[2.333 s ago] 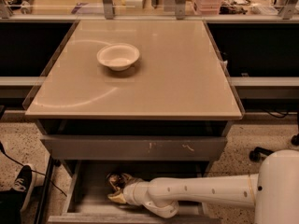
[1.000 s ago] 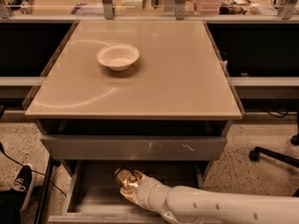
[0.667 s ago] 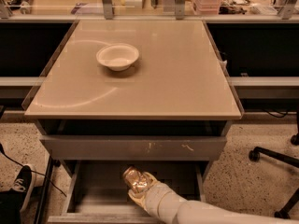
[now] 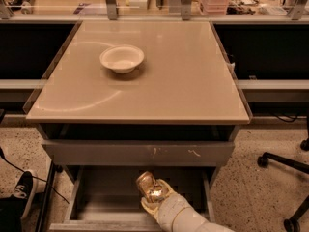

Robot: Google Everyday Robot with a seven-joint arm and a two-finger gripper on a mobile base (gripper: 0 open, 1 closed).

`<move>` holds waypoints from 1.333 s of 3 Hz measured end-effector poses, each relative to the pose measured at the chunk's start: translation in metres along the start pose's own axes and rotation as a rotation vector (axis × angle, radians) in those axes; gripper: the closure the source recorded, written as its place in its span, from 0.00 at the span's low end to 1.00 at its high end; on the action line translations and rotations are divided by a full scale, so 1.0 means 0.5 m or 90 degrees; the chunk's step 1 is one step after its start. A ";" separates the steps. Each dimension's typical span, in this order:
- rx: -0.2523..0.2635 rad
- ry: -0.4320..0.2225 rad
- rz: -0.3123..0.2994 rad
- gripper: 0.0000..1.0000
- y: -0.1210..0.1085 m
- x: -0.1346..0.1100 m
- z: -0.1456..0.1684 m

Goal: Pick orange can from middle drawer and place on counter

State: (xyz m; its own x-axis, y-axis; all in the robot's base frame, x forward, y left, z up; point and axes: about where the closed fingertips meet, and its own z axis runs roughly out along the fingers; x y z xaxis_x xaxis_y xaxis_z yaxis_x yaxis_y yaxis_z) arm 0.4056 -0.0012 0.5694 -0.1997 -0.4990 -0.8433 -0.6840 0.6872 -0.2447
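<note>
The orange can (image 4: 148,186) is held in my gripper (image 4: 155,197) above the open middle drawer (image 4: 101,197), at the bottom centre of the camera view. The can tilts with a shiny end facing up and sits just below the grey drawer front. My white arm (image 4: 186,217) comes in from the bottom right. The glossy beige counter (image 4: 183,76) lies above, with its front edge over the drawers.
A white bowl (image 4: 121,58) stands on the counter's left half. The grey drawer front with white scratches (image 4: 140,152) is just above the can. A shoe (image 4: 21,191) and cable lie on the floor at left, chair legs (image 4: 285,163) at right.
My arm has pulled the can up and to the right out of the drawer floor. The can now sits higher, near the drawer front above it.
</note>
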 end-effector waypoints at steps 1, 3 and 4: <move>-0.009 -0.021 -0.021 1.00 -0.019 -0.031 -0.006; 0.076 -0.044 -0.031 1.00 -0.226 -0.229 -0.185; 0.105 -0.033 -0.089 1.00 -0.285 -0.346 -0.284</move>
State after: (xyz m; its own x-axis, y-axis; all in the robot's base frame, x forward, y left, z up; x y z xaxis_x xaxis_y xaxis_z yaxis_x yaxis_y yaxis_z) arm 0.4379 -0.0877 0.8179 -0.0712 -0.5703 -0.8183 -0.5776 0.6925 -0.4323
